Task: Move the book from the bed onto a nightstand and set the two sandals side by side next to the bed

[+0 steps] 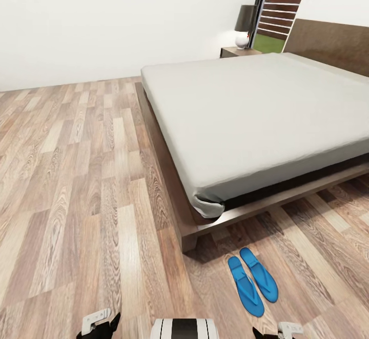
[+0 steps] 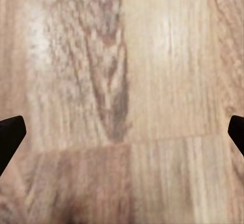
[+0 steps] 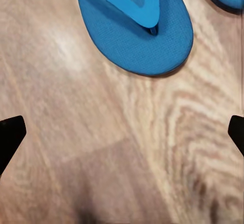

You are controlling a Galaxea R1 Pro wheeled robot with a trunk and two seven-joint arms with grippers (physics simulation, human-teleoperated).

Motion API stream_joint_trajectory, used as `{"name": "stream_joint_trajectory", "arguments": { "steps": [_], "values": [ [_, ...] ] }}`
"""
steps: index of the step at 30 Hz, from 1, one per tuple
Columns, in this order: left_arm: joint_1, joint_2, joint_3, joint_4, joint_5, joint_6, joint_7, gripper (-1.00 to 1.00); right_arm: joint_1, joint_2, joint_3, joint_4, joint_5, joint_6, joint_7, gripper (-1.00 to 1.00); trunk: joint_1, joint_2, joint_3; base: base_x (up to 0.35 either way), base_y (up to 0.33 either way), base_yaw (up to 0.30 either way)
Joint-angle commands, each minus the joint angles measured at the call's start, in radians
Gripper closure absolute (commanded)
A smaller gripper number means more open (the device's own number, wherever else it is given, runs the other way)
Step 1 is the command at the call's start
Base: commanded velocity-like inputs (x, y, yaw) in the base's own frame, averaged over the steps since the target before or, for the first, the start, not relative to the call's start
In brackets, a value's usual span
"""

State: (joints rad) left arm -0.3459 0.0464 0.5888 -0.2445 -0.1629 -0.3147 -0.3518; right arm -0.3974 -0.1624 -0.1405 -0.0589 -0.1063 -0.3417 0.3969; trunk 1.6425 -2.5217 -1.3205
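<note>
2 blue sandals (image 1: 252, 281) lay side by side on the wood floor (image 1: 77, 175) just off the bed (image 1: 256, 119) corner. Both grippers, left (image 2: 122, 132) and right (image 3: 122, 132), hung spread wide and empty. The sandals looked light and floppy; a sole edge seemed the best hold.

Item count: two blue sandals (image 1: 252, 280) on the floor, one bed (image 1: 256, 119), one nightstand (image 1: 238, 51), one lamp (image 1: 245, 25), one window (image 1: 279, 8).

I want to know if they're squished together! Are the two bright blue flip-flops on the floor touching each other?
Apart. In the head view a thin strip of wood-plank floor shows between the two bright blue flip-flops lying side by side.
</note>
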Motion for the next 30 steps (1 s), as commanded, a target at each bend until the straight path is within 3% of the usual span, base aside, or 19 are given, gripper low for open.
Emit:
{"name": "stream_joint_trajectory", "arguments": {
  "steps": [1, 7, 19, 30],
  "values": [
    [-0.001, 0.000, 0.008, 0.001, -0.010, -0.004, -0.004, -1.00, -0.001, 0.000, -0.004, 0.000, -0.010, -0.006, 0.010, -1.00, 0.000, 0.000, -0.001, 0.000, 0.000, 0.000],
    [-0.001, 0.000, 0.008, 0.001, -0.011, -0.005, -0.004, -1.00, -0.001, 0.000, -0.008, -0.005, -0.014, -0.062, 0.010, -1.00, 0.000, 0.000, -0.001, 0.000, 0.000, 0.000],
    [-0.001, 0.000, 0.008, -0.001, -0.010, -0.036, -0.004, -1.00, -0.001, 0.000, -0.005, -0.006, -0.012, -0.068, 0.010, -1.00, 0.000, 0.000, -0.001, 0.000, 0.000, 0.000],
    [-0.001, 0.000, 0.008, -0.001, -0.010, -0.044, -0.004, -1.00, -0.001, 0.000, -0.005, -0.004, -0.012, -0.068, 0.010, -1.00, -0.005, 0.002, 0.042, 0.000, 0.000, 0.000]
  ]
}}
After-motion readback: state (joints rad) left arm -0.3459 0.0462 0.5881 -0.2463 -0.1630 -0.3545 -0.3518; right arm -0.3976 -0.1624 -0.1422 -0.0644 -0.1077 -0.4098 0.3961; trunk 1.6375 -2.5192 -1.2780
